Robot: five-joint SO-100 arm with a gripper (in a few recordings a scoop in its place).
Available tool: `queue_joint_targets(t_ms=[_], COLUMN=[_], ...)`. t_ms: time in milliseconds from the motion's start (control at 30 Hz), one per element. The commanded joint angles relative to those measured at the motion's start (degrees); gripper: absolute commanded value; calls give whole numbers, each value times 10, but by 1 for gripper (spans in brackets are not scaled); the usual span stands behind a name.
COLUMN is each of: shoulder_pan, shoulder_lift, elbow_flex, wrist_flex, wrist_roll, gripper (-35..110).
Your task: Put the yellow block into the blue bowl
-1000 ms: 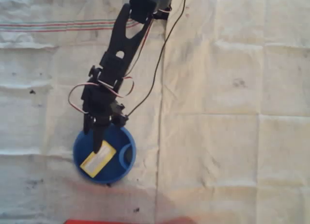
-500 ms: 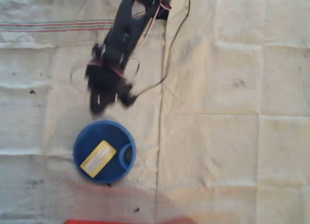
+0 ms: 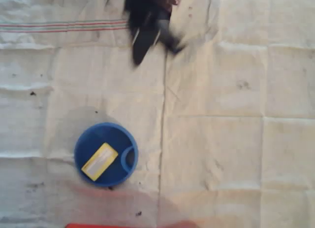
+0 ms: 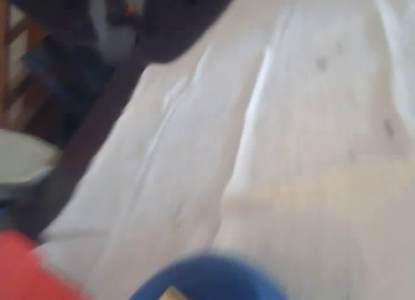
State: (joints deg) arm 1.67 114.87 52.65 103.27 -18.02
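Inside the blue bowl (image 3: 106, 154), lower left of the overhead view, the yellow block (image 3: 99, 161) is lying flat, long axis running from about 7 o'clock to 1 o'clock, just beside the loop handle at the bowl's 3 o'clock rim. The arm is sitting at 12 o'clock, well apart from the bowl, its gripper (image 3: 142, 43) motion-blurred and pointing toward 7 o'clock; can't tell if the claw is spread or pressed together. White creased cloth (image 3: 236, 139) is covering the table.

Seemingly a home: creased white cloth (image 3: 221, 154) covering a table.
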Motion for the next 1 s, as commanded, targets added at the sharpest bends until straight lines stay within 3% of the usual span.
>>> queue_joint_targets(t_ms=[0, 233, 467, 700, 967], shoulder_pan=[-40, -87, -97, -97, -103], shoulder_lift=[67, 273, 497, 604, 729], elbow_flex=[-1, 258, 601, 856, 1054], wrist_flex=[22, -2, -172, -314, -364], wrist_roll=[37, 39, 24, 24, 70], gripper=[0, 0, 0, 0, 0])
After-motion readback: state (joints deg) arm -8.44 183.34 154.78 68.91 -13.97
